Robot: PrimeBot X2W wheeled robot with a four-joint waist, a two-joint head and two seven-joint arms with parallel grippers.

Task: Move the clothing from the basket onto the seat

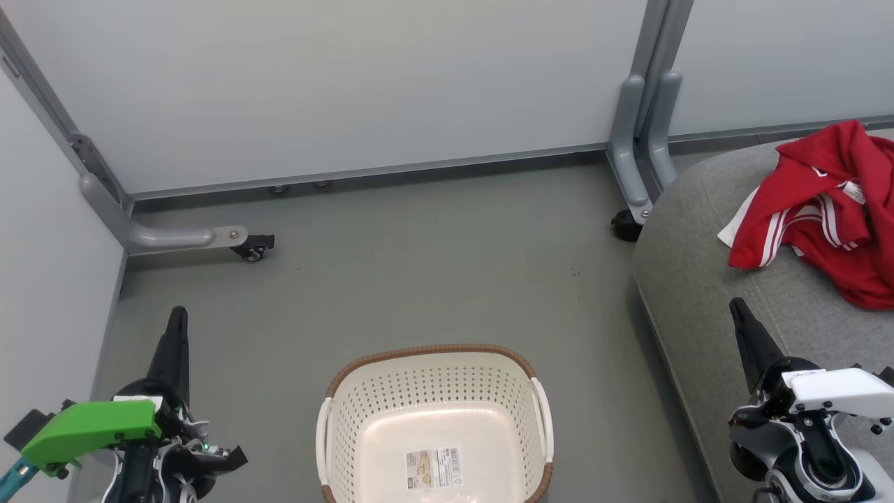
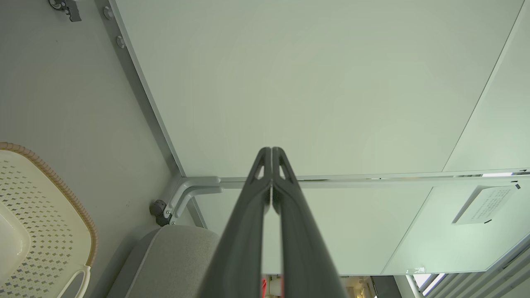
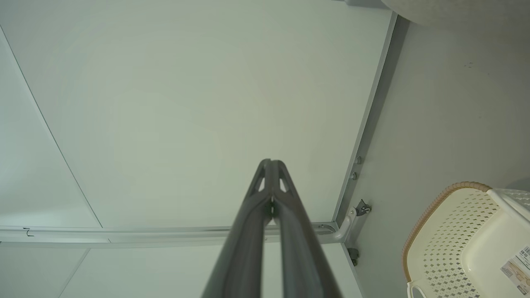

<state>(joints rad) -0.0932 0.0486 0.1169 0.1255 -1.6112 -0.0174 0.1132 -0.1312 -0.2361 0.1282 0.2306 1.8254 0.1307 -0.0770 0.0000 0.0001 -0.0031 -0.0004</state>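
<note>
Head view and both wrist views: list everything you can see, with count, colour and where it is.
clothing: one heap, garment count unclear, red with white stripes, on the seat
seat: one, grey, right side
basket: one, cream-white with brown rim, on the floor, bottom centre, no clothing inside
label: one, pale, on the basket's bottom
screens: several, pale grey-white, behind and at left
screen feet: at least three, grey metal with black wheels, on the floor by the screens
floor: grey
left hand: one, dark, green-topped, shut, lower left
right hand: one, dark, white-topped, shut, lower right
</note>
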